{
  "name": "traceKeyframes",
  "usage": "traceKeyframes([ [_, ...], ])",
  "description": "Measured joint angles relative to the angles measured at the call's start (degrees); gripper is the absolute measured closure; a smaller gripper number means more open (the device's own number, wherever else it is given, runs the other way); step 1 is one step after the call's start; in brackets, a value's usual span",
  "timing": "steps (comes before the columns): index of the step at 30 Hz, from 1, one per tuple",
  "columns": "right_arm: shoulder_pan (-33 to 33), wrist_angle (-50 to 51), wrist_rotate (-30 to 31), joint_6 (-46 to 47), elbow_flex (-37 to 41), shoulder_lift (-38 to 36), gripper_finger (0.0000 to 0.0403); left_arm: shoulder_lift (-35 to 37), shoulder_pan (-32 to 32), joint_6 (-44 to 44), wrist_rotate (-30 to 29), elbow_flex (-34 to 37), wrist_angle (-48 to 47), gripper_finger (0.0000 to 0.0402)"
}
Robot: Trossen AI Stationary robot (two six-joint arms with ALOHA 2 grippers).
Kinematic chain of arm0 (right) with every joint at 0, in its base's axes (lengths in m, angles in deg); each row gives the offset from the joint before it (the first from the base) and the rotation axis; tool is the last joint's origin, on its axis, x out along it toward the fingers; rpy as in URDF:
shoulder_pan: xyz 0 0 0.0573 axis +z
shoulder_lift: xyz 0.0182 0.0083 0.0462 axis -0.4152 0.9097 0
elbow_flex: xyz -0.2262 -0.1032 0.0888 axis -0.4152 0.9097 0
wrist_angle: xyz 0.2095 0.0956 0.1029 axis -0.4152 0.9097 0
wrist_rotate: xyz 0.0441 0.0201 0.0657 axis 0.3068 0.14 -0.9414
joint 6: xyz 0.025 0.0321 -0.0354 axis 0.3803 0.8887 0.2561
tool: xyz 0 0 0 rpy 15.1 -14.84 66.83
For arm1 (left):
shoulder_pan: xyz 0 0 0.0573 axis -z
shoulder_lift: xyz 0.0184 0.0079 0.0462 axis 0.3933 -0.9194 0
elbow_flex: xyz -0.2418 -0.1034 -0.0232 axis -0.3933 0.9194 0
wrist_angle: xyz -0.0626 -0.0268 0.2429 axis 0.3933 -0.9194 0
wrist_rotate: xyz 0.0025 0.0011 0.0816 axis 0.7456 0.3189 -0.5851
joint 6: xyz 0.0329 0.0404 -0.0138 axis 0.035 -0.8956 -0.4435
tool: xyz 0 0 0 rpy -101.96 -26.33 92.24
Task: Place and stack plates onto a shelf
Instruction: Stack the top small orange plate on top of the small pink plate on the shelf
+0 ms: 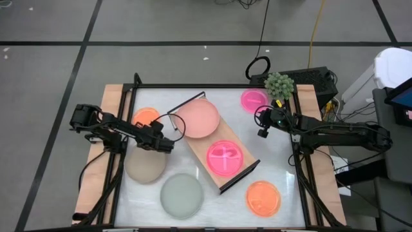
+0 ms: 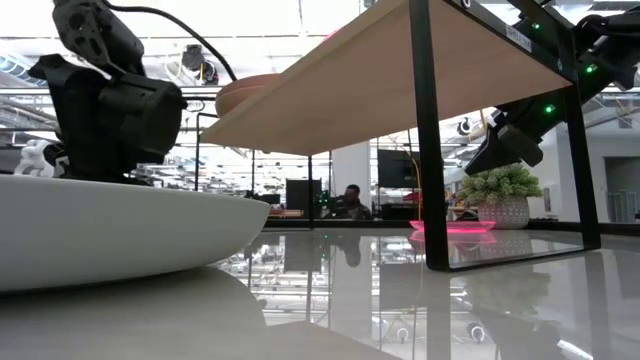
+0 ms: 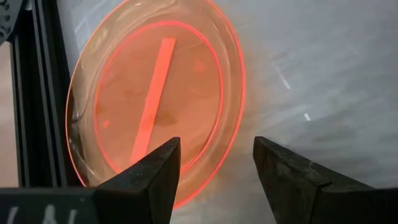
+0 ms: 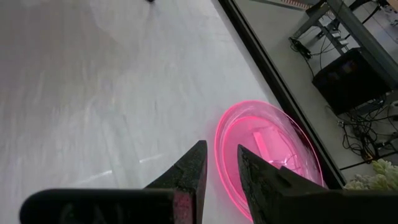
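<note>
While two plates sit on the shelf (image 1: 222,183), a dusty-pink one (image 1: 197,118) and a hot-pink one (image 1: 224,157), five wait around it. Left gripper (image 3: 214,165), wide, hovers at the orange plate (image 3: 155,93); right gripper (image 4: 219,163), narrow, empty, nears another pink plate (image 4: 273,149). Any eighth plate is unseen.

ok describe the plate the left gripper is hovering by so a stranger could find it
Start at the long light-wood shelf lying diagonally across the white table, then look towards the table's left edge. Just beyond the open left gripper lies a small translucent orange divided plate. A larger matte beige plate sits nearby, and the other orange plate is right of the shelf.
</note>
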Motion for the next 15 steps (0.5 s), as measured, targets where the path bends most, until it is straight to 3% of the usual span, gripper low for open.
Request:
traceKeyframes([
  [15,0.01,-0.04,0.07,-0.01,0.00,0.00,0.0328,-0.05,-3.00,-6.44,-2.53,0.78,1.10,0.0190],
])
